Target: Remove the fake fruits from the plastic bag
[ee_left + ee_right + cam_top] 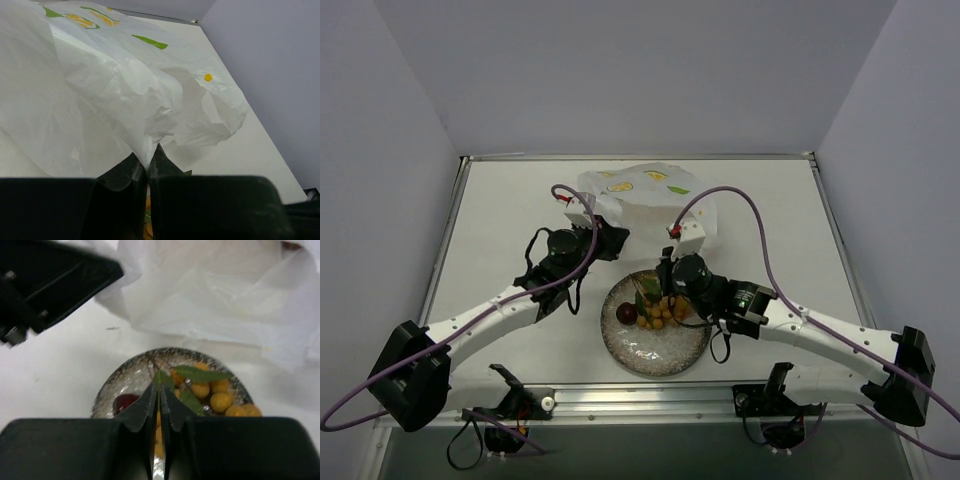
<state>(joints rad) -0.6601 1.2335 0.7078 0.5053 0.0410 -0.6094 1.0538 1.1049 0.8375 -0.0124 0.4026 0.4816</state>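
The plastic bag lies crumpled at the back middle of the table, white with citrus prints. My left gripper is shut on a pinched fold of the bag, and its tips hold the film up. Two fake fruits lie on the speckled plate in front of the bag: a bunch of yellow-orange berries with green leaves and a dark maroon ball. My right gripper hovers over the plate, jaws shut, well above its back edge.
The bag fills the space just behind the plate. The left gripper's black body hangs close to the plate's back left. A raised metal rim bounds the table, and purple cables arc over both arms.
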